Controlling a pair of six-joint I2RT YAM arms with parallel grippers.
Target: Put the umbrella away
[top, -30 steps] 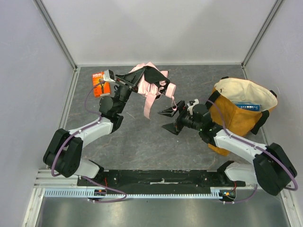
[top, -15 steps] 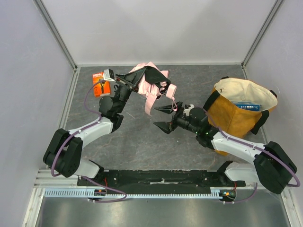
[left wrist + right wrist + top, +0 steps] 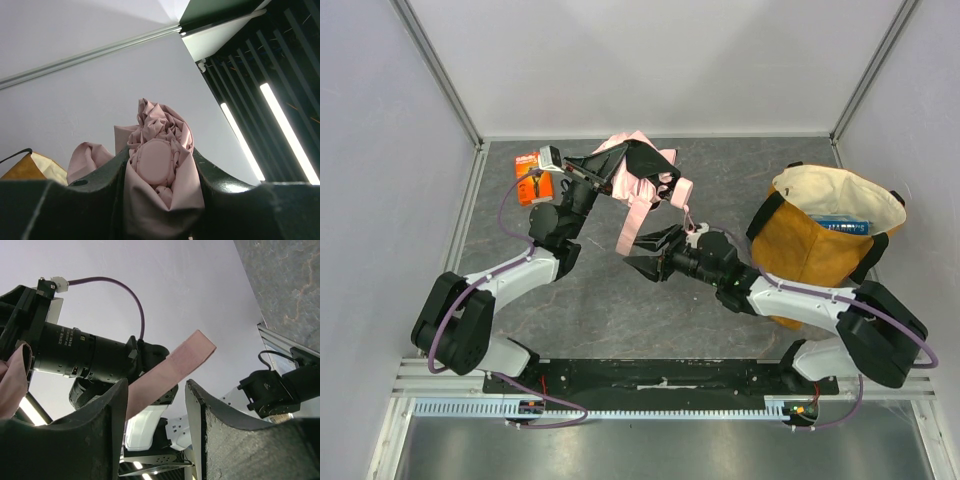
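Observation:
The pale pink umbrella (image 3: 645, 190) hangs in the air over the back of the table, its folded fabric bunched. My left gripper (image 3: 640, 160) is shut on it. In the left wrist view the fabric and a round pink cap (image 3: 156, 162) fill the gap between the fingers (image 3: 100, 200). A flat pink strap (image 3: 628, 225) dangles down from the bundle. My right gripper (image 3: 638, 252) has come up to the strap's lower end. In the right wrist view the strap (image 3: 172, 367) slants between the jaws, which stand partly apart with a gap on the right side.
A mustard-yellow tote bag (image 3: 815, 255) stands open at the right with a blue item (image 3: 842, 226) inside. An orange box (image 3: 528, 176) lies at the back left beside the left arm. Grey walls enclose the table on three sides.
My right gripper has moved left from beside the bag to the hanging strap, and its jaws have narrowed around it. The left arm and umbrella have stayed put.

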